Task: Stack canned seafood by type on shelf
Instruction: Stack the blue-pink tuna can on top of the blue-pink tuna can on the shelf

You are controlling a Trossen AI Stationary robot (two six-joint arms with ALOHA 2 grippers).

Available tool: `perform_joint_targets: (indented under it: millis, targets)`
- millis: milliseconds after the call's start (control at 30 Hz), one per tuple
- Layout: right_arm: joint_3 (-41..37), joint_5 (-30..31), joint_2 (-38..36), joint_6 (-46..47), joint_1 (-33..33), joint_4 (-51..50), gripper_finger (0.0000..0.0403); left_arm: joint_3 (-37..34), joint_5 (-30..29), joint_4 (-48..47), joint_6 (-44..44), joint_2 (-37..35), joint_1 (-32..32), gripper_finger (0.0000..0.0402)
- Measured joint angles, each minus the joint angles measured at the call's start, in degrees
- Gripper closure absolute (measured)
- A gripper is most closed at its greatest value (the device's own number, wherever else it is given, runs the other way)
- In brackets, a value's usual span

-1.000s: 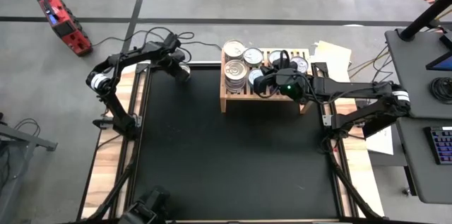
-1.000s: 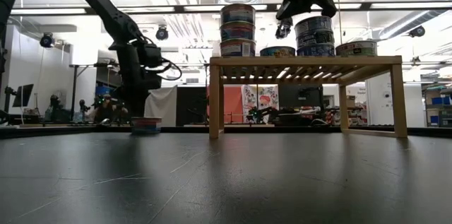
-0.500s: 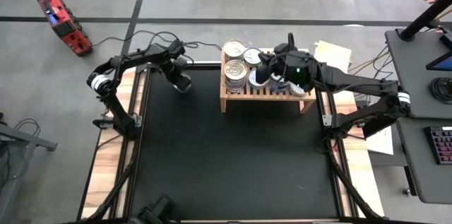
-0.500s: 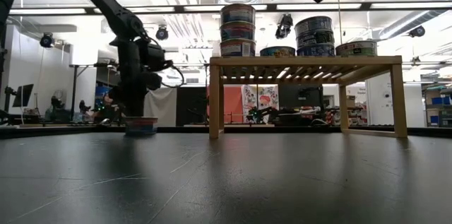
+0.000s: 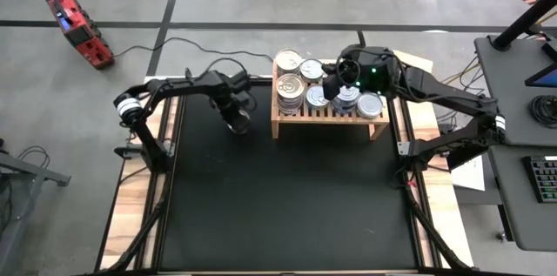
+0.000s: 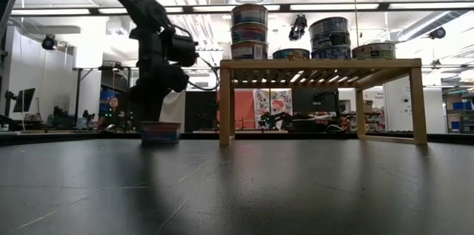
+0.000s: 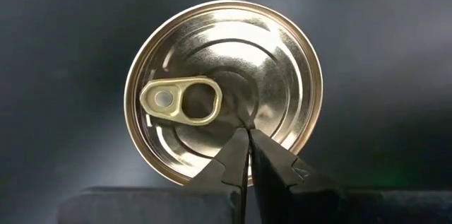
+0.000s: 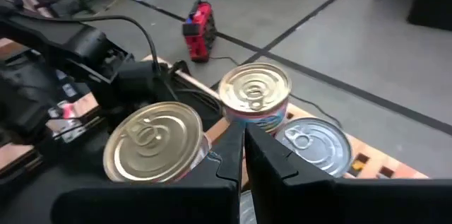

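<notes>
A large black mat [image 5: 287,198] is spread over the table. At its far edge, a low light-wood slatted shelf [image 5: 327,126] is loaded with flat round silver-lidded tins [image 5: 301,81], some stacked three high at the shelf's left end. The left gripper [image 5: 237,119], fingers pressed together and holding nothing, presses on the lid of a single red-and-blue-sided tin [image 6: 160,132] and slides it across the mat left of the shelf. The right gripper [image 5: 335,84], likewise closed and empty, is raised above the shelved tins.
</notes>
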Motion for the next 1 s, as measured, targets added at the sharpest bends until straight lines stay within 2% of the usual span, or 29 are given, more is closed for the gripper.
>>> perform_joint_targets:
  millis: [167, 333, 433, 600, 767, 900, 1000]
  targets:
    - [1.1, -4.7, 0.0, -1.3, 0.0, -1.8, 0.0394, 0.0, 1.1, 0.4, -2.0, 0.0, -4.3, 0.0401]
    - [0.9, -8.1, 0.0, -2.5, 0.0, -2.9, 0.0394, -0.1, 8.8, 2.1, -4.9, -0.1, -6.4, 0.0401]
    - [0.9, -8.3, 0.0, -3.6, 0.0, -3.9, 0.0394, -0.1, 9.2, 2.3, -8.9, -0.3, -7.5, 0.0401]
    - [0.8, -12.2, 0.0, -6.2, 0.0, -4.0, 0.0394, -0.1, 8.8, 3.2, -15.8, -3.4, -10.9, 0.0401]
    - [0.8, -15.9, 0.0, -7.9, 0.0, -4.1, 0.0394, 0.0, 1.3, 3.6, -21.8, -9.7, -15.3, 0.0402]
    - [0.8, -17.2, 0.0, -9.3, 0.1, -5.2, 0.0394, 0.0, -12.9, 5.2, -23.7, -14.5, -17.8, 0.0402]
    - [0.8, -17.2, 0.0, -9.4, 0.1, -6.7, 0.0394, 0.0, -19.3, 5.7, -23.5, -16.7, -18.7, 0.0402]
